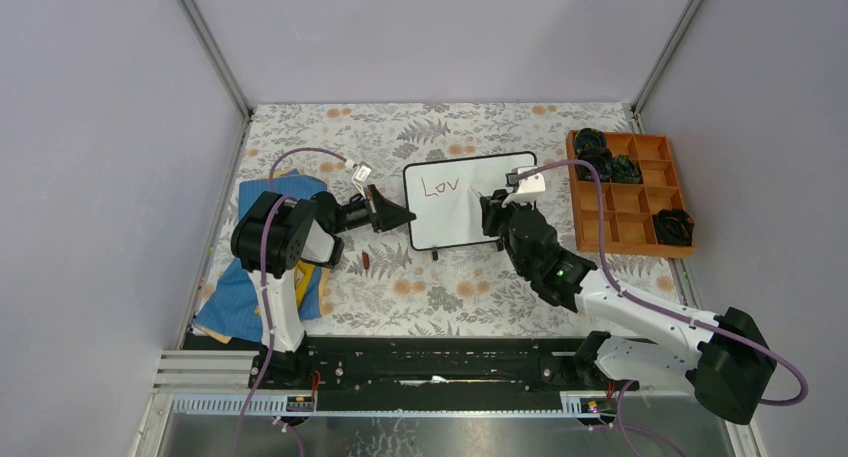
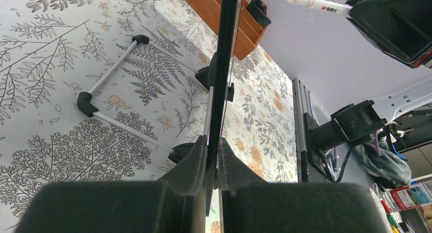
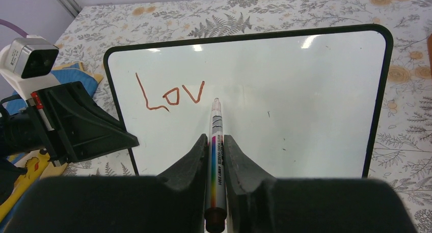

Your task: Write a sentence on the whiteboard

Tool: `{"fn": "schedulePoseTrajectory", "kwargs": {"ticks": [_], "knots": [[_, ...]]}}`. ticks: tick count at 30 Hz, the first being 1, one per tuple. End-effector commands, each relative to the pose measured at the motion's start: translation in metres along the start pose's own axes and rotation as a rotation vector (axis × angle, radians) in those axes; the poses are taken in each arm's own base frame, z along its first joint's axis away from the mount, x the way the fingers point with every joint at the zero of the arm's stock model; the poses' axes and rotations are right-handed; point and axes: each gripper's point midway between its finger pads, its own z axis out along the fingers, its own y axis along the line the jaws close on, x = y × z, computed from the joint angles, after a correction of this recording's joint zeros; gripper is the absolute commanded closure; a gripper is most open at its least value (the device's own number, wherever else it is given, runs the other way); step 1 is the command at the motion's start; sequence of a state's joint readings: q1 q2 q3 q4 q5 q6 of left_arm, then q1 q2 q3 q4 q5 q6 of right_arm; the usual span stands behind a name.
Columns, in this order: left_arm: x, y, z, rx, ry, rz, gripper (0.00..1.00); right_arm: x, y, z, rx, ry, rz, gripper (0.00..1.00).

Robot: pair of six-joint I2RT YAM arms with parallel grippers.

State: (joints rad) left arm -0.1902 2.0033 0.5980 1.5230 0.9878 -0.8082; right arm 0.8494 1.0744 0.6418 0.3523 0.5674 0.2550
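Red-brown sentence point(image 3: 170, 95) reads only "Lov" on the board point(image 3: 305, 90), mid-table. Left gripper point(image 2: 213, 149) clamps its edge; right gripper point(image 3: 215, 141) pinches the pen point(image 3: 216, 121), tip just beside the "v". Next, likely the "e", lightly.

Black-and-white arms point(image 1: 284, 282), purple cables point(image 1: 599, 217), black grippers point(image 1: 405, 216), white wrist cameras point(image 1: 531, 184)

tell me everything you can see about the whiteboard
The whiteboard is a glossy white rectangle in a thin black frame with rounded corners, set on a floral tablecloth. The red-brown letters "Lov" sit at its upper left. The left claw clamps its left edge; the right claw holds a marker by the "v"; contact unclear.
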Motion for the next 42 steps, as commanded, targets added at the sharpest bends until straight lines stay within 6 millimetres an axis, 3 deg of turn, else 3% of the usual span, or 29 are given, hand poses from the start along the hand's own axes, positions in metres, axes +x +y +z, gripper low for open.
{"fn": "schedulePoseTrajectory", "kwargs": {"ticks": [1,11,22,32,42], "knots": [[-0.003,-0.008,0.001,0.017,-0.005,0.028,1.0,-0.022,0.007,-0.002,-0.044,-0.07,0.081,1.0],[-0.001,-0.008,0.001,0.018,-0.002,0.025,1.0,-0.022,0.02,0.005,-0.084,-0.052,0.094,1.0],[0.002,-0.005,0.001,0.013,0.006,0.019,1.0,-0.011,0.016,0.012,-0.041,-0.02,0.099,1.0],[0.002,-0.006,0.001,0.014,0.006,0.019,1.0,-0.022,0.013,0.018,-0.016,-0.046,0.134,1.0],[0.001,-0.006,0.001,0.015,0.004,0.02,1.0,-0.021,0.014,0.026,-0.014,-0.039,0.165,1.0]]}}
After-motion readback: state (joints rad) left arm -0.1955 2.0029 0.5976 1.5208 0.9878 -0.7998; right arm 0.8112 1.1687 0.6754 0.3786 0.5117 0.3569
